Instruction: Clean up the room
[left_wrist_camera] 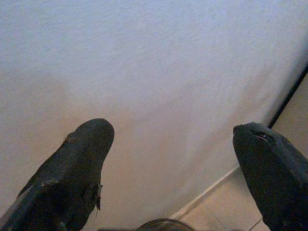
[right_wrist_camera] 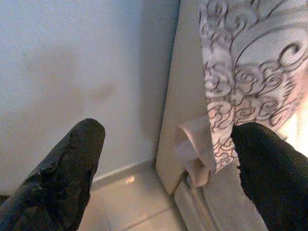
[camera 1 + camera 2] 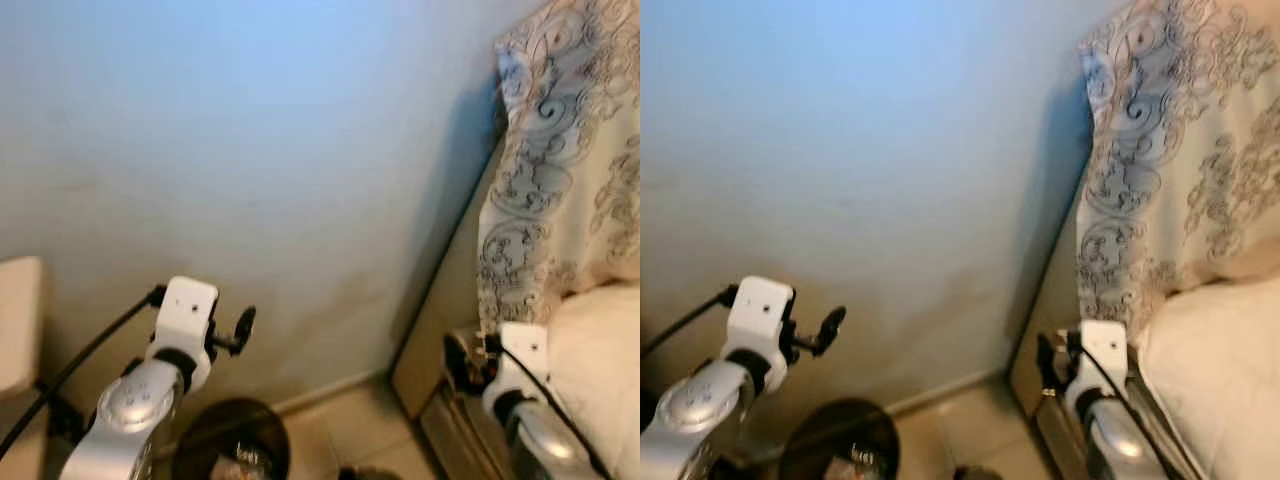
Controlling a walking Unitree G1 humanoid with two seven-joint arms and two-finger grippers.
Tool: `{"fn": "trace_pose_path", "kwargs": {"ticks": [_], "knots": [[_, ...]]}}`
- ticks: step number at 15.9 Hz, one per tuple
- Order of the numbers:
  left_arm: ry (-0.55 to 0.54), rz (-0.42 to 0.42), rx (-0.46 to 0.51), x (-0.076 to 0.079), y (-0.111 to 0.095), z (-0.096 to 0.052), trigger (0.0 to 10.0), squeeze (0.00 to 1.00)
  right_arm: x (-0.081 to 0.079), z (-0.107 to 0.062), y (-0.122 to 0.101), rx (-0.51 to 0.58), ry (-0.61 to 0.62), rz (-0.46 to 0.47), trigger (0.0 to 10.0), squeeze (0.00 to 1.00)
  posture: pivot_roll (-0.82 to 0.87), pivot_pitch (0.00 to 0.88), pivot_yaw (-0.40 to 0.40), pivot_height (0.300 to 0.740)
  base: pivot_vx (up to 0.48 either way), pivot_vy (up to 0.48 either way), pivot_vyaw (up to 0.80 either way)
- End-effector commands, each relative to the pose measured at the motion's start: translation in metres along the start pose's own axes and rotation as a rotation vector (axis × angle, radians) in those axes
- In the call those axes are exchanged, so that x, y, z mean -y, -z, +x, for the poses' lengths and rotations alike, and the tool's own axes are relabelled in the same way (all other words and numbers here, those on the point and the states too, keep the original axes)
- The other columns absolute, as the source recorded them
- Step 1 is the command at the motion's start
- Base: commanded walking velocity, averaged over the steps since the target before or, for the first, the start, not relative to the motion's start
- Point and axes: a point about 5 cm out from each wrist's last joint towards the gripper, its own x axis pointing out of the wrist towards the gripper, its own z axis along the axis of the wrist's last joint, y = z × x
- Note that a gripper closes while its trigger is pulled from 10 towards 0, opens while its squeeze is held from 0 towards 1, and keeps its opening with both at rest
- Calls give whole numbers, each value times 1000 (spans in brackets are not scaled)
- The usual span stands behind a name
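Both grippers are raised with fingers spread wide and nothing between them. Left gripper [image 1: 168,159] faces the pale blue wall [image 3: 280,150]; its fingers [image 1: 77,163] frame the bare wall and the baseboard. Right gripper [image 2: 168,163] faces the corner where the wall meets the bed, with the patterned bedcover [image 2: 245,72] just beyond its right fingertip.

The patterned bedcover occupies the upper right of the left eye view, draped over the bed's edge and hanging down along the beige bed frame [image 3: 450,310]. Below it, at lower right, lies the plain cream mattress surface [image 3: 600,370].

Handling judgement: the cover is soft, light and limp. It will fold and slide rather than lift as one piece, and it carries no breakage risk. The hanging edge or lower corner nearest the right gripper offers the best hold; a pinch through a fold of fabric should grip more securely than a single layer.

A dark round bin [image 3: 232,440] stands on the tiled floor [image 3: 350,430] at lower centre, just beneath the left arm. A pale piece of furniture [image 3: 20,320] sits at the left edge.
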Motion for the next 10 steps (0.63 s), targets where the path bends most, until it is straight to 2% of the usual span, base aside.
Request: {"fn": "trace_pose_path", "kwargs": {"ticks": [1,4,8,10], "knots": [[-8,-5,-17,-1,3,0,10000,0,-2,0,-2,14,-5,5,10000,0,-77,0,-11,740,0,0,-775],[-1,14,-4,3,3,2,10000,0,-4,-4,-2,4,-16,-7,10000,0,-81,0,-22,740,0,0,-769],[32,-6,-30,8,6,4,10000,0,-5,-5,0,-6,-36,-17,10000,0,-95,0,-24,740,0,0,-778],[8,-39,-32,5,6,7,10000,0,-5,-3,3,-17,-36,-28,10000,0,-98,0,-25,740,0,0,-778]]}}
